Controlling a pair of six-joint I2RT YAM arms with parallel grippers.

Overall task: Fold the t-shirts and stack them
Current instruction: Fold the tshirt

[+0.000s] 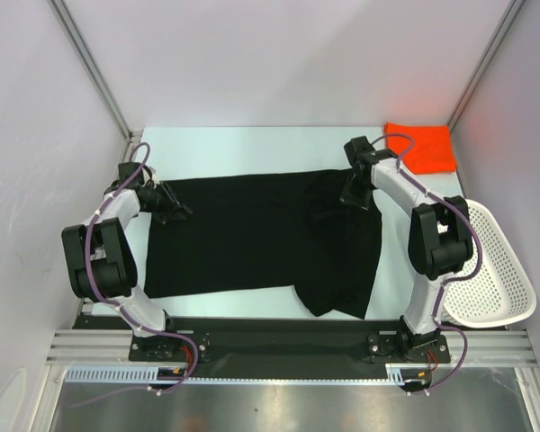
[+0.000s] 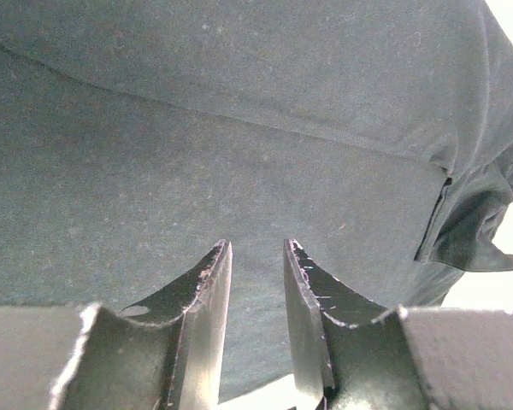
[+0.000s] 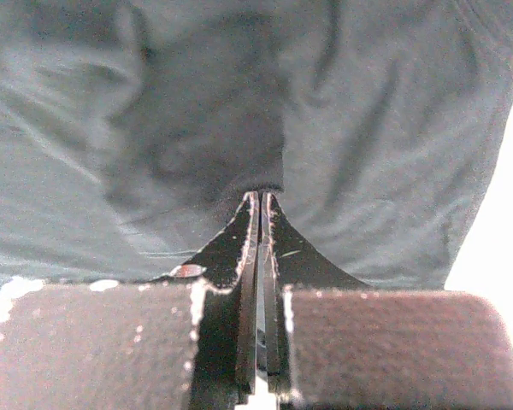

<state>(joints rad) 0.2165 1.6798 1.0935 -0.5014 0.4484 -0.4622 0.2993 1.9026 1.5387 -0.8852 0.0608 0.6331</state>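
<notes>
**A:** Where is the shirt sitting?

**B:** The black t-shirt (image 1: pixel 243 234) lies spread across the middle of the top view. Its right end is doubled over and rumpled. The orange-red t-shirt (image 1: pixel 420 147) sits folded in the upper right, apart from it.

**A:** And my grips?

**B:** I see the right gripper (image 3: pixel 262 198) pressed together on a tuck of black cloth at that rumpled end. The left gripper (image 2: pixel 256 248) is at the shirt's left edge, fingers slightly parted over the fabric, with nothing pinched that I can see.

**A:** How do I fold this cleanly?

**B:** I'd get the left one onto the hem first. Then I'd carry both sides over together, low to the table (image 1: pixel 243 148), so the cloth doesn't drag or twist. I'd steer clear of the white mesh basket (image 1: pixel 504 270) at lower right.
</notes>
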